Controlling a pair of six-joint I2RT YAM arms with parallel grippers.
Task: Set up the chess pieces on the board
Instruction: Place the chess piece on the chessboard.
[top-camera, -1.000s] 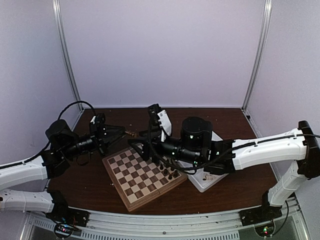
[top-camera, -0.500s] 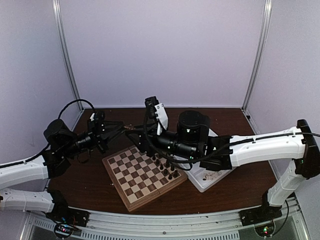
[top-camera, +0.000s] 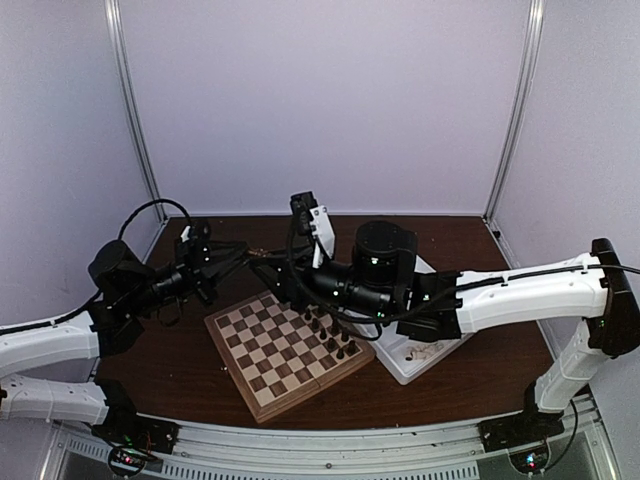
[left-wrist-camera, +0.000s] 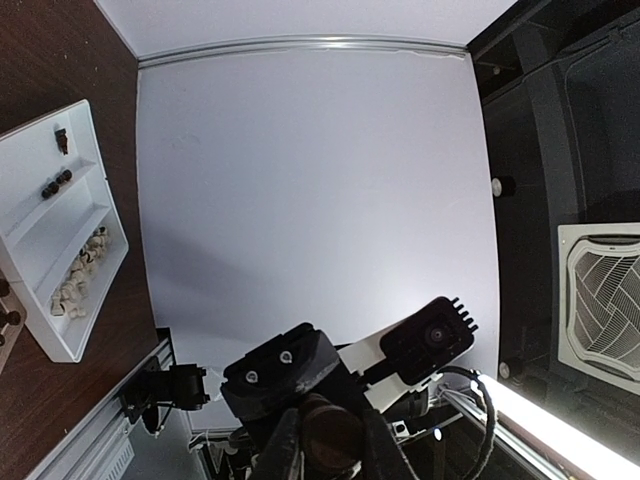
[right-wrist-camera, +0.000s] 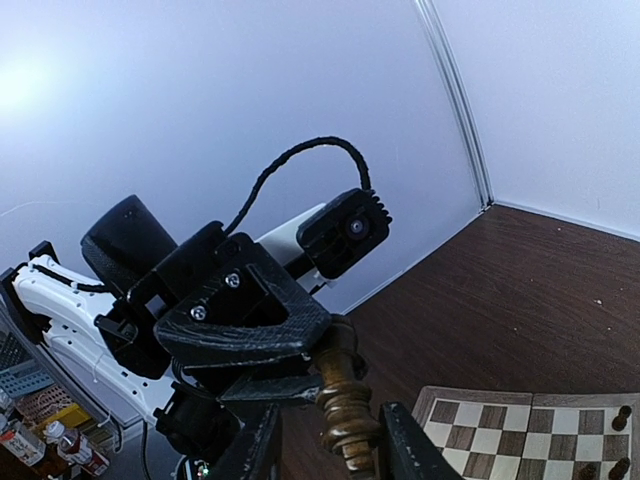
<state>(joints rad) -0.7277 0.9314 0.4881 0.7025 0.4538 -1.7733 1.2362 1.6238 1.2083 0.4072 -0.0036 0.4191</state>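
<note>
The chess piece (right-wrist-camera: 343, 395), a brown turned one, hung in the air between my two hands, over the table just beyond the far corner of the board (top-camera: 262, 352). Its long axis ran along the line from one hand to the other, close to level, with the base toward my left hand and the ringed head toward my right.

My left gripper (left-wrist-camera: 330, 445) was clenched on the base end. In the left wrist view the piece showed end-on as a dark round, with a finger pressed against each side. My right gripper (right-wrist-camera: 335, 415) had the head standing between its fingers. One finger lay against the rings, but I saw a sliver of gap on the other side, so I could not tell whether that hand was gripping or had let go.

I judged this to be a hand-over, and everything turned on that shared axis. Whichever hand gave way had to back straight off along it, or it would twist the piece in the other's hold.

The board lay just near of and below the meeting point, about as close to one arm as the other. Dark chessmen (top-camera: 335, 335) stood along its right edge, and its left ranks were bare. The white tray (top-camera: 432, 367) sat beyond that right edge, under my right arm.
</note>
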